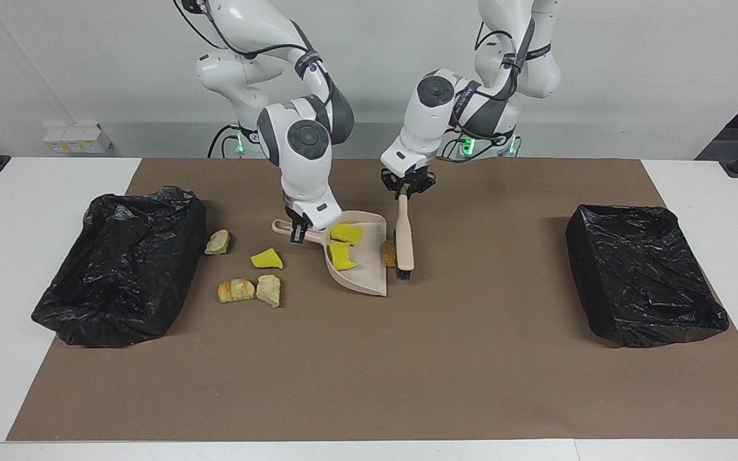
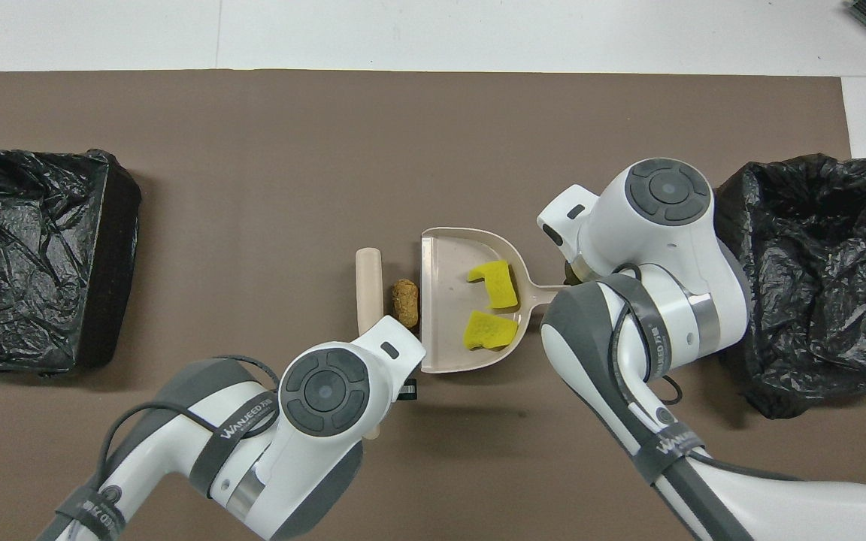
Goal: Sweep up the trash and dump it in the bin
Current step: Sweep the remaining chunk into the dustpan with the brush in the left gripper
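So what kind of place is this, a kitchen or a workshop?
Most likely a robotics test lab, not a kitchen: two white robot arms stand at a bare table covered by a brown mat, with staged scraps, a dustpan and two black-lined bins.

The only lettering I can read is the brand "WANJEED", printed in white on the dark grey bands of my arms: two on my left arm (image 2: 241, 422), two on my right arm (image 2: 670, 443), seen from overhead. Nothing else carries legible text.
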Motion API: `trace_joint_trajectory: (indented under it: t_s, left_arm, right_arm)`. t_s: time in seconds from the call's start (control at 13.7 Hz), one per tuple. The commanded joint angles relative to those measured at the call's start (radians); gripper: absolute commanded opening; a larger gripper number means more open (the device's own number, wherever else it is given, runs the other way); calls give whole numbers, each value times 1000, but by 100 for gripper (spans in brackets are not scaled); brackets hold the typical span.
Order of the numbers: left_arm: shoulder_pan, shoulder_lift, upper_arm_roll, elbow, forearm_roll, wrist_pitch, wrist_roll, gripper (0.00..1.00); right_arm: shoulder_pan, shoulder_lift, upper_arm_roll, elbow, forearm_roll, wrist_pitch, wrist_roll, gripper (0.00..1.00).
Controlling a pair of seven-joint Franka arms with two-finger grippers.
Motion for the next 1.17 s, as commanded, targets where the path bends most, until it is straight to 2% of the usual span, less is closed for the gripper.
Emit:
trace_joint_trajectory:
  t_s: [0.0,0.15,0.29,0.44,0.66,0.95,1.09]
  left_arm:
    - [54,-35,-5,-43,20,2,9,0]
    - [91,-23,-5,-58,11,8,98,0]
    - [90,0,-7,-70,-20,74,126,0]
    - [76,41,-13,-70,-81,143,135,0]
    - [18,42,-14,-67,-173,155,176,0]
    - [-73,36,-17,-58,-221,163,178,0]
    - [-78,36,-39,-55,-233,178,173,0]
  right_arm:
    - [8,-47,5,-60,4,24,-22,0]
    - [11,-62,5,-88,-69,25,-6,0]
    - [38,-70,5,-93,-129,24,0,0]
    - [40,-73,5,-96,-142,24,14,0]
    - [60,-76,5,-96,-145,18,49,0]
    - [60,-80,5,-99,-145,12,61,0]
    - [57,-87,7,-116,-145,18,74,0]
